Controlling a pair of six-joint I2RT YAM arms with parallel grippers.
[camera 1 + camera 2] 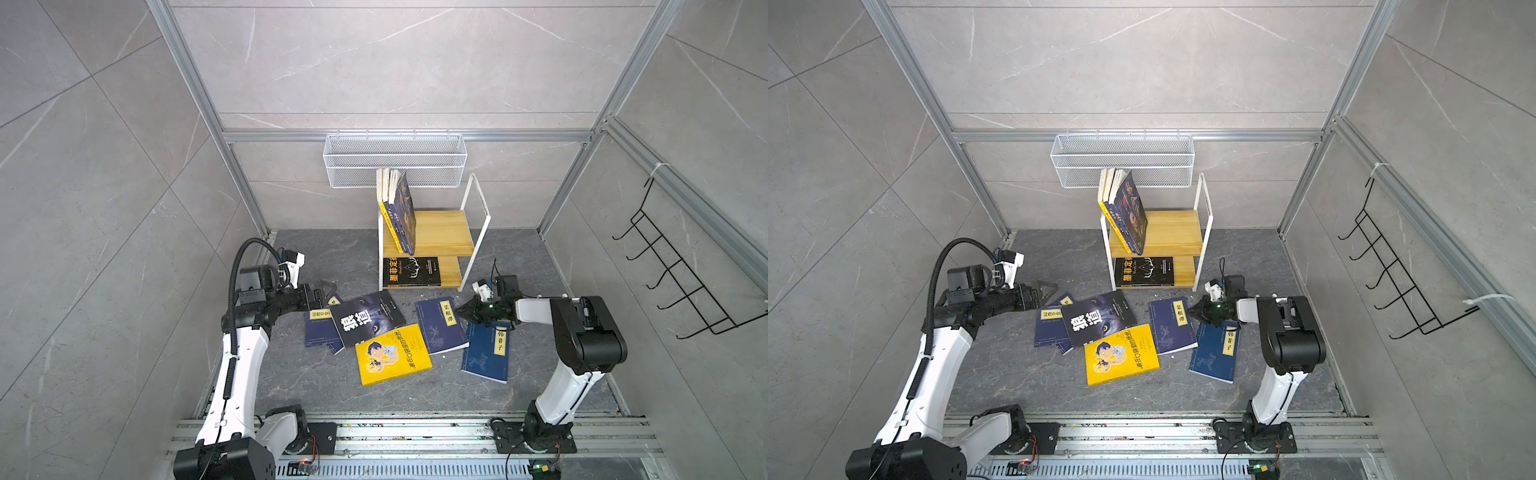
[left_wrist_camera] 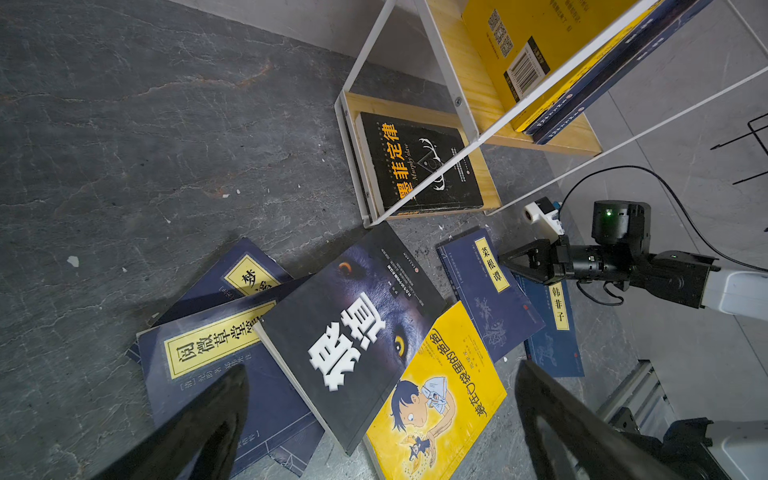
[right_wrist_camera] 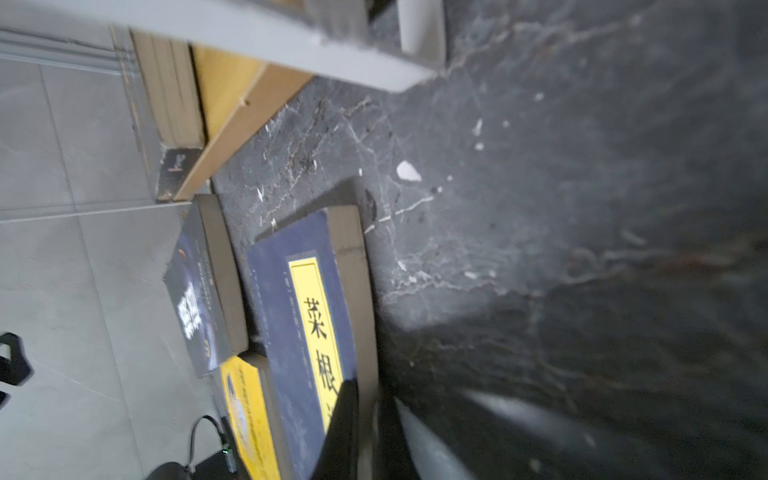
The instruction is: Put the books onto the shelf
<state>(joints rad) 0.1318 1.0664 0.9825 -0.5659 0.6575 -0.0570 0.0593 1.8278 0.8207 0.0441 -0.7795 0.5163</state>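
About half done: several books [image 1: 401, 208] lean together on the top board of the shelf [image 1: 436, 232], and a black book [image 1: 411, 272] lies flat below. Six thin paperbacks [image 1: 390, 353] lie scattered and overlapping on the surface [image 1: 311, 257]. The right fingers [image 1: 467, 311] appear clenched on the edge of the navy book [image 1: 441, 326]. The left fingers [image 2: 216, 415] hang spread.

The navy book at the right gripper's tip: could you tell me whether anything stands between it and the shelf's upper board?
Nothing visible does. The floor between the navy book and the shelf is bare, and the upper board is free beside the leaning books.
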